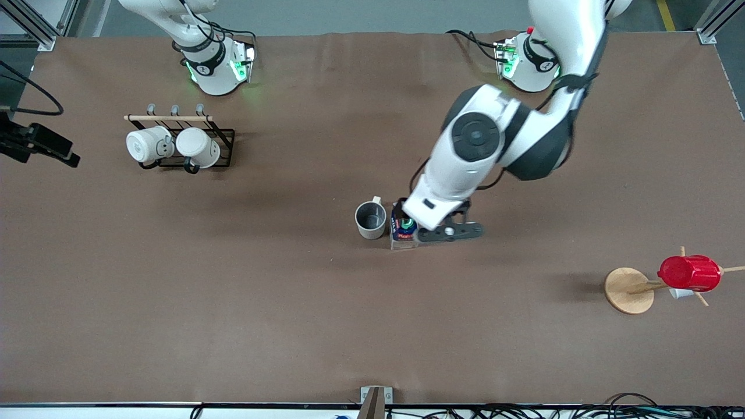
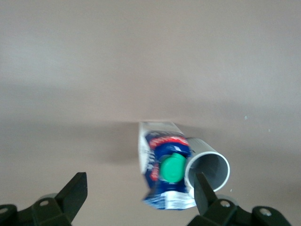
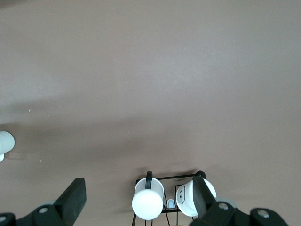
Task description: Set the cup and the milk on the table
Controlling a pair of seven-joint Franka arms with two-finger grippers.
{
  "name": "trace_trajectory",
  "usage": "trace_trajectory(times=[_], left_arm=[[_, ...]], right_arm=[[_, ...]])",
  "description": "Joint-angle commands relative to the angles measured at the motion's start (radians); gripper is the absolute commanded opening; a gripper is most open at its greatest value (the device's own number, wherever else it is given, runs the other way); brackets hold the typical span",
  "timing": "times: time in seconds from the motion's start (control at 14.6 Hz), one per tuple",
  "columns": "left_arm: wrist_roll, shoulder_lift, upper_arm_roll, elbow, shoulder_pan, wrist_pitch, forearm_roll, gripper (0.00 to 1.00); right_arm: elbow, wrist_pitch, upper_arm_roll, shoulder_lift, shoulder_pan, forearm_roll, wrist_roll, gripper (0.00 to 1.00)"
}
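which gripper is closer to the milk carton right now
Left. The left gripper hangs open right over the milk, which stands beside the cup. The right gripper waits open above the mug rack.

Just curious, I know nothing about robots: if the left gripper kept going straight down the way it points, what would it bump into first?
Probably the milk: the open left gripper hangs over it, beside the cup.

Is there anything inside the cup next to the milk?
The cup looks empty: bare grey interior down to the bottom. It stands upright on the table, close beside the milk, under the open left pincer. Its underside is hidden.
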Motion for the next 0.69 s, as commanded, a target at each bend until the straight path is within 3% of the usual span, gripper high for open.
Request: trace_trajectory(times=[0.0,0.27,0.41,0.62], left_arm=[[0.075,-0.095,0.0,-0.022,0.1,-0.073,0.003,1.0],[0.237,-0.182,0.0,-0.027,0.224,-0.195,0.007,1.0],[0.321,-0.228,-0.002,-0.037,0.255,-0.244,0.096,1.0],[0.436,-0.306,-0.007,-0.117,0.321,-0.246,0.122,1.0]], right_arm=[[0.028,-0.023,0.015,0.014,-0.016,-0.011,-0.013,1.0],[0.027,-0.023,0.015,0.014,-0.016,-0.011,-0.037,1.0],[0.027,-0.024,0.015,0.014,-0.014,-0.011,-0.037,1.0],[0.025,-0.024,0.015,0.014,-0.014,-0.011,-0.037,1.0]])
